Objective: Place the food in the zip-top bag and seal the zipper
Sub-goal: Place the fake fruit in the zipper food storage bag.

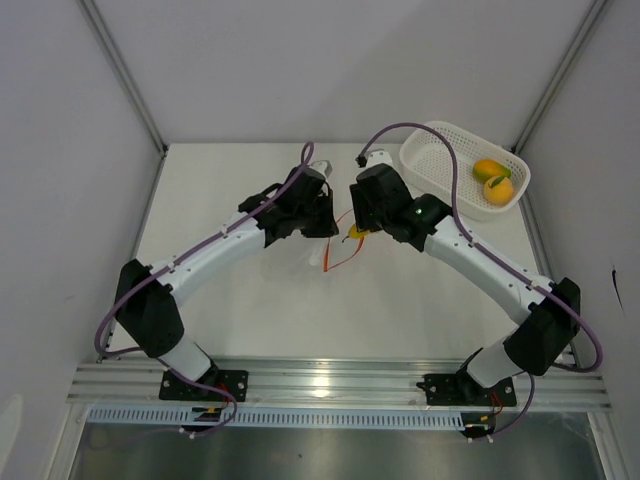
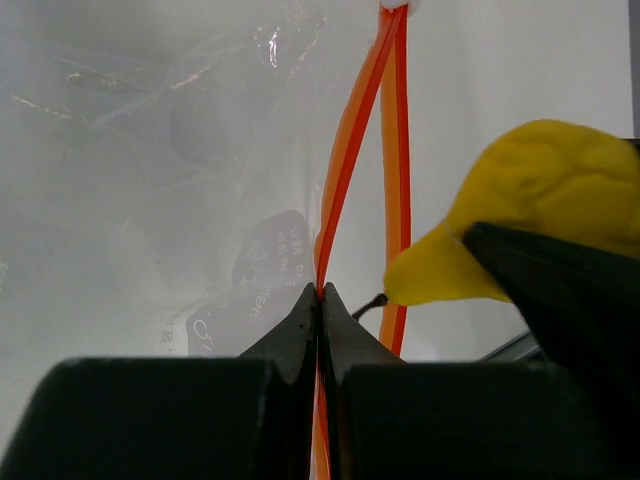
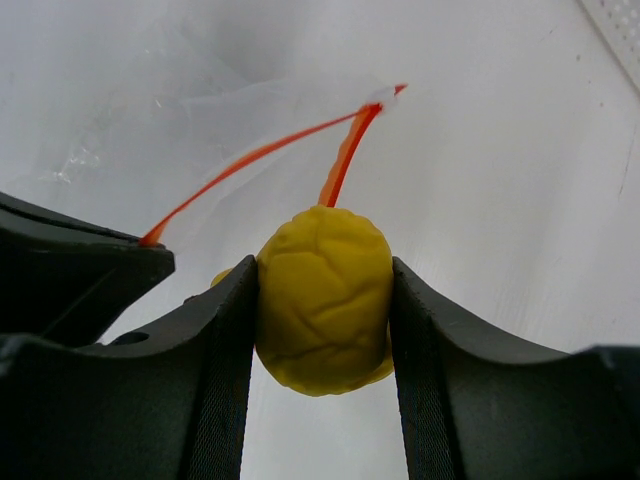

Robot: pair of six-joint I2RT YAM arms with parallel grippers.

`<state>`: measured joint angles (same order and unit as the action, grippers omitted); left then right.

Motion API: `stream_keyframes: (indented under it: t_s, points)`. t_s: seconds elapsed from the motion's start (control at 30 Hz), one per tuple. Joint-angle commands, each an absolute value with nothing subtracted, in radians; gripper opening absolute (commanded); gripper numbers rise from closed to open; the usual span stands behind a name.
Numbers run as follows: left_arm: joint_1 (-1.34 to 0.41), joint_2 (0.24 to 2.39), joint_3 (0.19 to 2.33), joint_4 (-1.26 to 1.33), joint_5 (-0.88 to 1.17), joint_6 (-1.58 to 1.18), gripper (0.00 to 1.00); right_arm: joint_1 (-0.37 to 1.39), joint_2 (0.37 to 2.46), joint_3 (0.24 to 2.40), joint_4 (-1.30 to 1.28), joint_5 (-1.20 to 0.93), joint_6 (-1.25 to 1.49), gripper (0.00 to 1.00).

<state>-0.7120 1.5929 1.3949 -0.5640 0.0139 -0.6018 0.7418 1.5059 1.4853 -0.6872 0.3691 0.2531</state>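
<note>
The clear zip-top bag (image 2: 200, 180) lies mid-table with its mouth held open. My left gripper (image 2: 321, 292) is shut on one side of the red-orange zipper (image 2: 345, 160); the other strip (image 2: 397, 120) stands apart from it. My right gripper (image 3: 322, 300) is shut on the yellow lemon-like piece (image 3: 322, 305) and holds it just in front of the open mouth (image 3: 300, 150). From the top the lemon (image 1: 354, 232) shows between both grippers, above the zipper loop (image 1: 335, 255). Two orange-yellow mango shapes (image 1: 492, 180) lie in the white basket.
The white perforated basket (image 1: 440, 150) stands at the back right corner. Grey walls close in the table on the left, right and back. An aluminium rail runs along the near edge by the arm bases.
</note>
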Motion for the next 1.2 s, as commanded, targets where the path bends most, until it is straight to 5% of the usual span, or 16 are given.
stream_keyframes:
  t_s: [0.0,0.37,0.5,0.73,1.17]
  points:
    - [-0.706,1.523,1.385,-0.532,0.058,-0.606,0.01,0.75,1.514,1.448,-0.635,0.385,0.265,0.0]
    - [-0.707,1.488,1.302,-0.448,0.186,-0.629,0.01,0.749,1.526,1.413,-0.574,0.2,0.293,0.12]
    - [-0.707,1.459,1.282,-0.428,0.183,-0.634,0.01,0.744,1.513,1.411,-0.586,0.161,0.342,0.53]
    - [-0.706,1.434,1.26,-0.42,0.181,-0.627,0.0,0.666,1.413,1.368,-0.577,0.069,0.396,0.99]
    - [-0.706,1.397,1.203,-0.362,0.241,-0.624,0.0,0.21,1.353,1.399,-0.601,-0.052,0.403,0.96]
